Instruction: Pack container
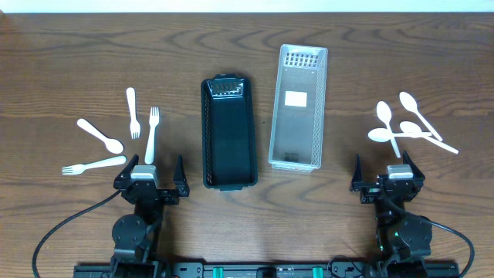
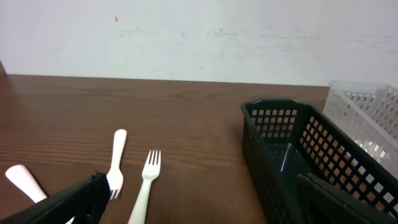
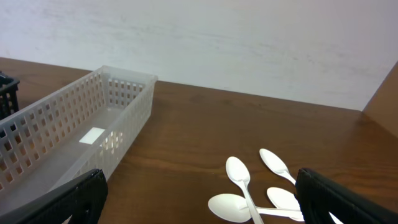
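A black mesh basket [image 1: 206, 131] stands empty at the table's middle, with a clear plastic basket [image 1: 275, 108] to its right, also empty apart from a white label. Three white plastic forks [image 1: 152, 133] and one spoon [image 1: 100, 134] lie at the left. Several white spoons [image 1: 401, 123] lie at the right. My left gripper [image 1: 151, 176] is open and empty at the front, just in front of the forks. My right gripper [image 1: 387, 177] is open and empty, just in front of the spoons. The left wrist view shows two forks [image 2: 146, 186] and the black basket [image 2: 292, 143]. The right wrist view shows the spoons [image 3: 249, 186] and the clear basket [image 3: 74, 137].
The wooden table runs to a white wall at the back. The clear basket's corner [image 2: 367, 112] shows behind the black one in the left wrist view. Cables trail from both arm bases at the front edge.
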`<state>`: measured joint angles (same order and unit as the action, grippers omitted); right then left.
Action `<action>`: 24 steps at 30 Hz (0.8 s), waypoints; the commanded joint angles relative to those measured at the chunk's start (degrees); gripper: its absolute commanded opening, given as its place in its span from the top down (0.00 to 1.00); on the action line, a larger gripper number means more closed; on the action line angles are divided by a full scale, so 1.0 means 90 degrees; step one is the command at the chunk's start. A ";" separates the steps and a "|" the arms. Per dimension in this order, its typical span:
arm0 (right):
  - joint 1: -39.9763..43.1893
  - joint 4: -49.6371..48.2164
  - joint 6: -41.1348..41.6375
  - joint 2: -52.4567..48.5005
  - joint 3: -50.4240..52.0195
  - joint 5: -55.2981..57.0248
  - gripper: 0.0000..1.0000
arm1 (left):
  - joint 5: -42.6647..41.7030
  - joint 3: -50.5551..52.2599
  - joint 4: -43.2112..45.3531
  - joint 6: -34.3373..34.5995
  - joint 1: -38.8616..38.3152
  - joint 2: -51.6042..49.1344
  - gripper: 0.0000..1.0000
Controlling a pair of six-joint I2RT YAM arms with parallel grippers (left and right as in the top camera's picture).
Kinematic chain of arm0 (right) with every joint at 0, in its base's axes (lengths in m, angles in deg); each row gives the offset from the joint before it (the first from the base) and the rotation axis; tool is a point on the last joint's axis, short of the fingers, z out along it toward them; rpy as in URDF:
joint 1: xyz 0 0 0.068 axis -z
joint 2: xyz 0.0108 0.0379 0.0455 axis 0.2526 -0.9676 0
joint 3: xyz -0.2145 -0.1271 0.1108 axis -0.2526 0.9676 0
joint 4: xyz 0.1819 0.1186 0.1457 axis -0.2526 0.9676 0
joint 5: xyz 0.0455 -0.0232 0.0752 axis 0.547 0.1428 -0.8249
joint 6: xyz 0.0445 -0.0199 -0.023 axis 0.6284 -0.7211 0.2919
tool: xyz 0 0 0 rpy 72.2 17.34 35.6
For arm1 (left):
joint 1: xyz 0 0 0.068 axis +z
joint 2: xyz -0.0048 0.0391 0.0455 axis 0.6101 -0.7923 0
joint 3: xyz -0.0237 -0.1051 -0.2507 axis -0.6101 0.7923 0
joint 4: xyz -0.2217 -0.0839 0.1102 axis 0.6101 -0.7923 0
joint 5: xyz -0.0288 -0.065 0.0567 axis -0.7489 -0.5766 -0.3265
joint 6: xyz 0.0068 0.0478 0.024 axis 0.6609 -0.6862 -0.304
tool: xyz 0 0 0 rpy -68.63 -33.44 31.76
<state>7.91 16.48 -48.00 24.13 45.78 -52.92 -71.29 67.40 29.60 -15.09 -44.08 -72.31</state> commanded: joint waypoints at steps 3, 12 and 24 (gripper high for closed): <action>-0.0083 0.0007 0.0447 0.0041 0.0027 -0.0029 0.01 | 0.0005 0.0083 -0.0172 0.0576 0.0002 0.0041 0.02; -0.0058 -0.0017 0.0697 -0.0359 -0.0867 -0.0168 0.01 | 0.0032 -0.1651 -0.0678 0.0942 0.0002 -0.1103 0.02; 0.0019 0.2096 0.0627 -0.5700 -0.5481 -0.0758 0.01 | 0.0032 -0.7179 -0.4308 0.0935 0.0002 -0.6477 0.02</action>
<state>7.95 31.30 -42.23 -17.86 6.65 -56.83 -71.20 12.52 -3.64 -7.33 -44.08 -122.32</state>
